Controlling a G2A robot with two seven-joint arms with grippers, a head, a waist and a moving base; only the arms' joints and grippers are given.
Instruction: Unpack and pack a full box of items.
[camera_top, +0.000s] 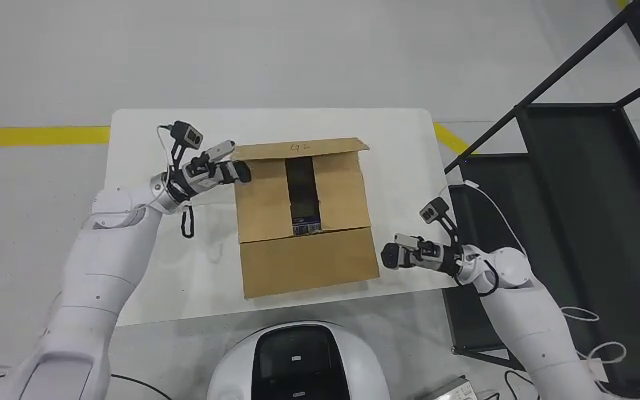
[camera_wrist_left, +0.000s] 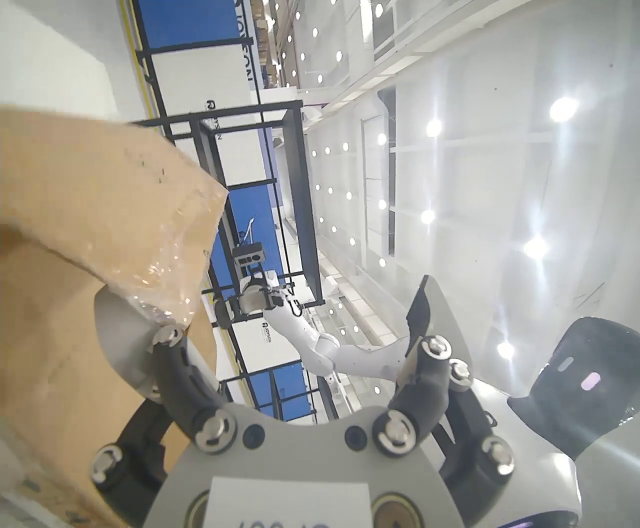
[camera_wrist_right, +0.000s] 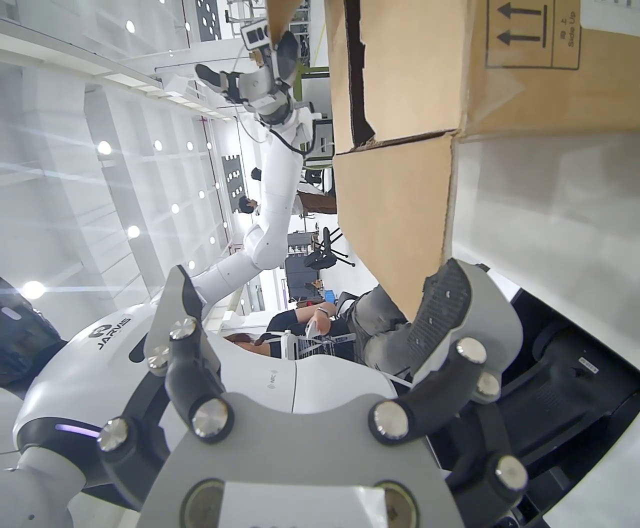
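Cardboard box (camera_top: 300, 215) sits on the white table (camera_top: 170, 270), roughly mid-table. Its top flaps are folded in but not meeting, so a narrow gap runs down the middle of the box. Through the gap you can see a dark item (camera_top: 303, 195) inside; what it is, I cannot tell. The far flap of the box is marked with a few small handwritten characters near its edge. Your left gripper (camera_top: 238, 170) is at the box's far left corner, level with the top. Its jaws are spread wide and grip nothing. In the left wrist view one finger (camera_wrist_left: 127, 325) lies against the corner of a box flap, where a scrap of clear tape (camera_wrist_left: 160, 270) clings to the cardboard, and the other finger stands well clear of the box. Your right gripper (camera_top: 390, 256) is at the box's near right corner, just beside the side wall. It is also spread wide, with nothing between the jaws. In the right wrist view one ribbed pad (camera_wrist_right: 440, 305) overlaps the tip of a flap corner, and the opposite finger is well away from the box. Beyond the box's right side, off the table, stands a black frame (camera_top: 560, 130). A yellow line (camera_top: 50, 135) runs along the floor left of the box, past the table edge.
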